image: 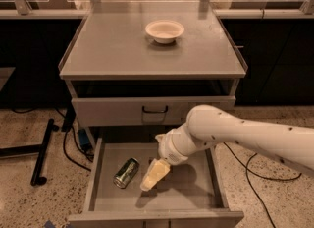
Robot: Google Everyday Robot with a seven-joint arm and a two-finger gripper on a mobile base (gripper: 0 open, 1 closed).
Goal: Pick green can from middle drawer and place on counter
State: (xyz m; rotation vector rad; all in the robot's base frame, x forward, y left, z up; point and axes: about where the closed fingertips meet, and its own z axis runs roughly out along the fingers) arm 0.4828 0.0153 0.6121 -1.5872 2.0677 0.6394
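The broad, glossy grey counter (108, 50) carries a shallow white bowl (165, 30) near its back edge. Below it, the grey metal middle drawer (194, 195) holds the shiny green can (126, 173) on its side on the flat floor. The pale gripper (148, 185) is just beside the can.

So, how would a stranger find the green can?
Below the counter with the white bowl, look into the open middle drawer. On its left floor, just left of the tool, lies the green can: the only loose thing there, shiny, on its side.
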